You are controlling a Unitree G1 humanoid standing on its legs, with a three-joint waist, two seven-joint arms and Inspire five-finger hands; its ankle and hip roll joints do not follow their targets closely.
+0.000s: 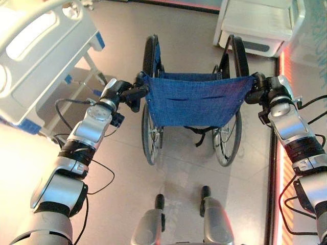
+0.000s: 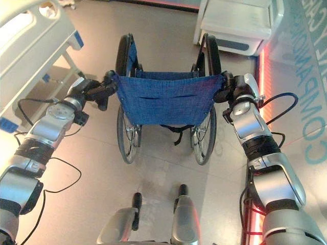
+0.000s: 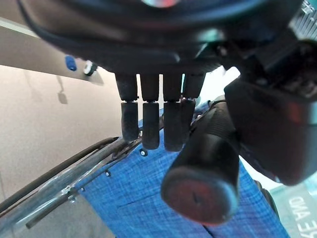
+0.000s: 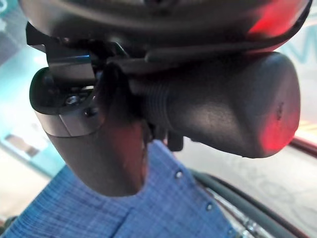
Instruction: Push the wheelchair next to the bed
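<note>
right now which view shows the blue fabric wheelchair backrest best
The left eye view: the whole blue fabric wheelchair backrest spans between the left hand and right hand. The right eye view shows it much the same; each wrist view catches a close patch beyond a black push handle.

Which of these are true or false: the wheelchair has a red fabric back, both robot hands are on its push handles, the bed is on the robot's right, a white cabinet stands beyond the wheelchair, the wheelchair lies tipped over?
1. The wheelchair has a red fabric back. False: the folding wheelchair has a blue fabric back.
2. Both hands grip its push handles. True: left hand, right hand.
3. The bed is on the robot's right. False: the white-railed hospital bed is on its left.
4. A white cabinet stands beyond the wheelchair. True.
5. The wheelchair lies tipped over. False: it stands upright on its wheels.
</note>
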